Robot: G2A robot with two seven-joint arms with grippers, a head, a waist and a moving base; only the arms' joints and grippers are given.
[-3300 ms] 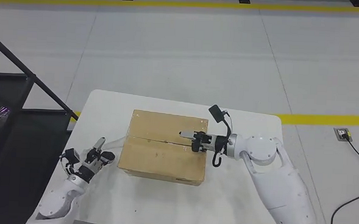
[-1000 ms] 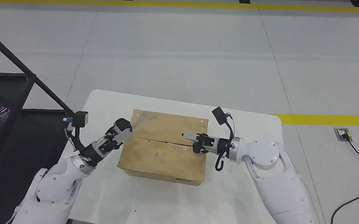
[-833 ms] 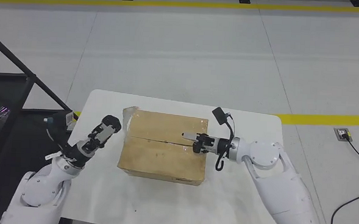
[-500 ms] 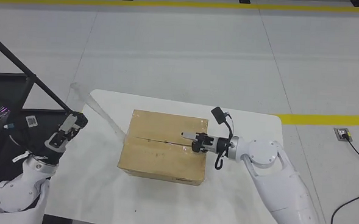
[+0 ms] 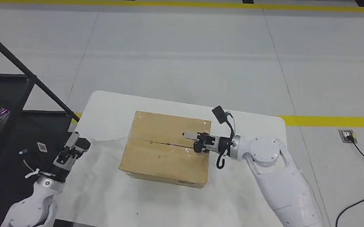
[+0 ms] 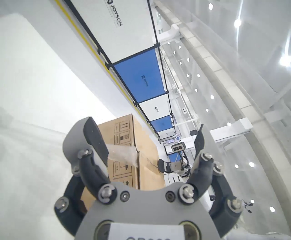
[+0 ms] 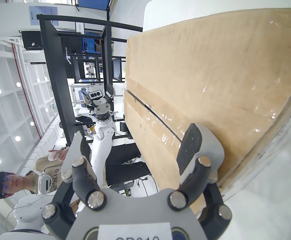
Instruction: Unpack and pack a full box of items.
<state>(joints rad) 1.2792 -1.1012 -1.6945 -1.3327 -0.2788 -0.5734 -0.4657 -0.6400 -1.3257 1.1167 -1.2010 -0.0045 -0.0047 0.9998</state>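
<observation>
Though the box (image 5: 166,148) lies shut, contents hidden

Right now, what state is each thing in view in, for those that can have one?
cardboard box: top flaps shut, standing on the table.
left gripper: jaws open, clear tape stuck to one finger.
right gripper: jaws open, holding nothing, over the box top by the seam.
clear tape: loose strip, running from that finger to the box's end face.
</observation>
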